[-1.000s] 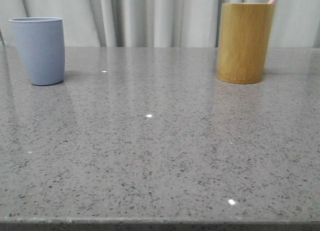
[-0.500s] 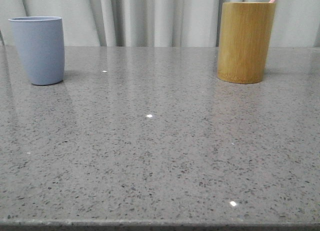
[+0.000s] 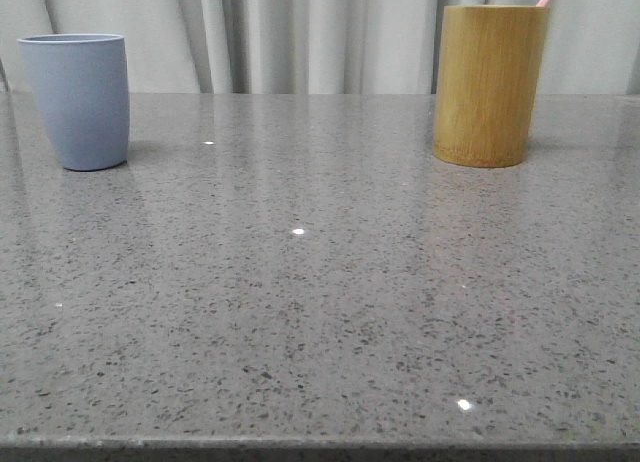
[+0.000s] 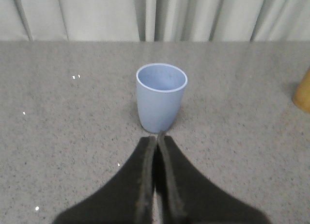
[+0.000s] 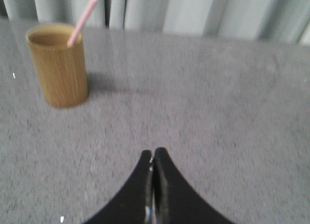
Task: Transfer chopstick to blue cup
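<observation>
Still to begin: the chopstick (image 5: 82,19) leans in the wooden cup (image 5: 58,64), well apart from the blue cup (image 4: 161,96).
Both the left gripper (image 4: 156,142) and right gripper (image 5: 152,157) are clenched on nothing; the right should open first, then pinch the pink tip above the rim.

1. No text, label, brand, number or sign can be read anywhere in these views.
2. The blue cup (image 3: 77,100), at the far left of the table, has a plain matte wall with no print.
3. The wooden cup (image 3: 490,84), at the far right, shows only wood grain.
4. The speckled grey table (image 3: 320,312) and the pale curtain (image 3: 300,32) behind it carry no lettering.
</observation>
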`<action>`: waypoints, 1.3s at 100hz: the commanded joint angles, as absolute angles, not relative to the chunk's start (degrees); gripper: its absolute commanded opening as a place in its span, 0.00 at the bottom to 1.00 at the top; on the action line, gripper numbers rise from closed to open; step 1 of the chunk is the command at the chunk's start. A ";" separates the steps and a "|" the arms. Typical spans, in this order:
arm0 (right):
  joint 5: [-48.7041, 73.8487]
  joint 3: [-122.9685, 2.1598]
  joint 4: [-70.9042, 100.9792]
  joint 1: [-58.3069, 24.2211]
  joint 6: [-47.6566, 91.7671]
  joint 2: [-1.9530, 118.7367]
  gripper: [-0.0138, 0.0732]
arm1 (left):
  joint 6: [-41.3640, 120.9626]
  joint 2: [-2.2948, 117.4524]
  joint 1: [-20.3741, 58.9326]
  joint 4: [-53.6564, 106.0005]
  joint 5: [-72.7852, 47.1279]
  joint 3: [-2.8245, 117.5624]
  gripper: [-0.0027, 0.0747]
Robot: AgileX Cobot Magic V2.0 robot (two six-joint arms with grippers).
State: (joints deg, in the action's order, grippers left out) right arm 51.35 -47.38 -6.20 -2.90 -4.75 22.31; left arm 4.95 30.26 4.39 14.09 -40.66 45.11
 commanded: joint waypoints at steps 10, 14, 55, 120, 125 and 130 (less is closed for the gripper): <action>54.14 -52.80 -7.32 -2.74 -4.88 28.66 0.02 | 4.72 38.94 4.23 15.98 -50.24 54.03 0.01; 53.86 -52.73 -7.32 -2.74 -4.88 29.34 0.02 | 4.72 40.00 4.23 16.08 -51.24 54.41 0.01; 52.96 -52.73 -7.28 -2.74 -4.88 30.58 0.02 | 5.28 44.26 4.23 16.08 -51.65 54.55 0.01; 51.75 -52.73 -4.71 -2.74 -4.88 30.58 0.83 | 5.39 44.26 4.23 16.40 -50.41 54.55 0.90; 51.68 -52.73 -4.71 -2.74 -4.88 30.58 0.83 | 5.39 44.26 4.23 17.06 -49.32 54.55 0.87; 51.45 -52.73 -4.71 -2.74 -4.88 30.58 0.83 | 5.39 44.26 4.23 17.73 -47.45 54.81 0.86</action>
